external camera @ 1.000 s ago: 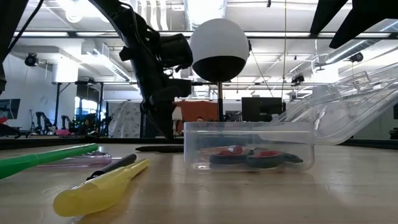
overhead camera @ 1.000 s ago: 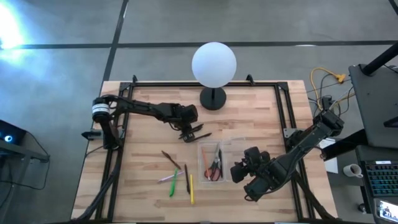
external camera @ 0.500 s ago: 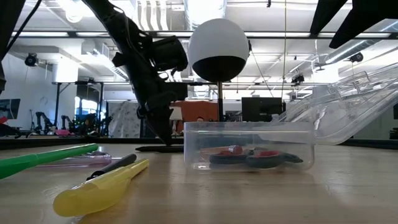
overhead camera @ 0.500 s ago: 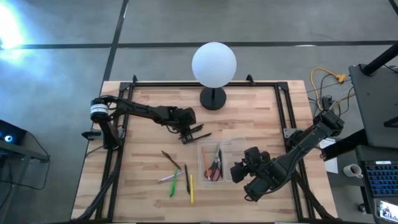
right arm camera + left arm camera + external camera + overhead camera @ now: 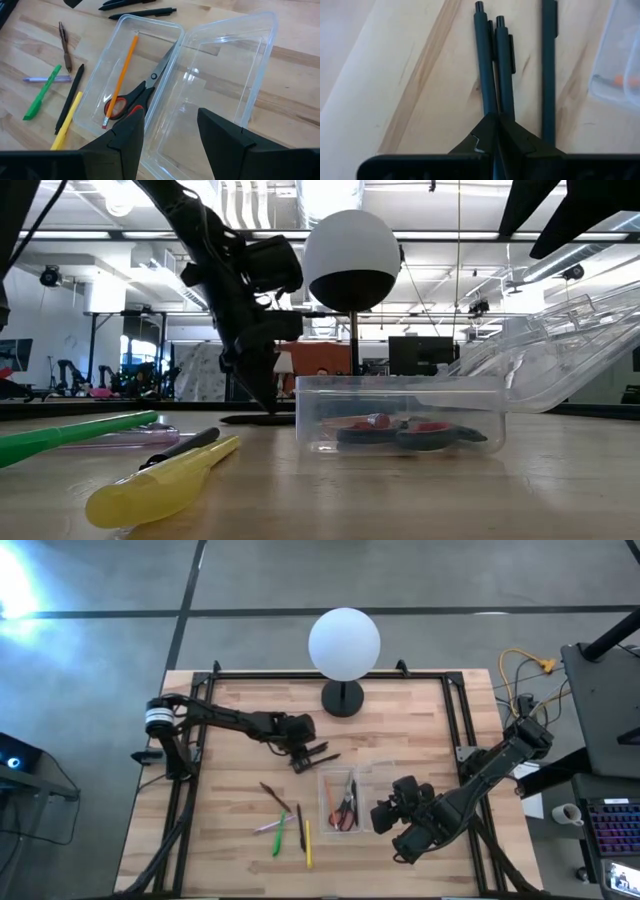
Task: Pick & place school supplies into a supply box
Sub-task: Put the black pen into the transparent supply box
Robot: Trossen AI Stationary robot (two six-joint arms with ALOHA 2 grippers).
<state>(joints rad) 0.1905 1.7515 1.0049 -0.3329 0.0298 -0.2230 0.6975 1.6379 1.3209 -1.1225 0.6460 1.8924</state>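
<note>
Currently left gripper [image 5: 312, 752] is shut, holding nothing, its tips at the ends of two dark pens [image 5: 494, 65] lying side by side at table level; a third dark pen [image 5: 548, 70] lies just beside them, untouched. All three sit near the box's [image 5: 372, 780] far short end, toward the lamp [image 5: 344, 645] side. Right gripper [image 5: 165, 135] is part open, holding nothing, hovering above the box's open lid [image 5: 220, 85] on the side away from the left gripper. Inside the box: red-handled scissors [image 5: 135, 97] and an orange pencil [image 5: 121, 75]. Beside the box, on its side away from the lid, lie a green pen [image 5: 42, 92], yellow pen [image 5: 67, 122], black pen [image 5: 70, 102], pale pen [image 5: 37, 79] and brown pencil [image 5: 64, 46], all well apart from both grippers.
</note>
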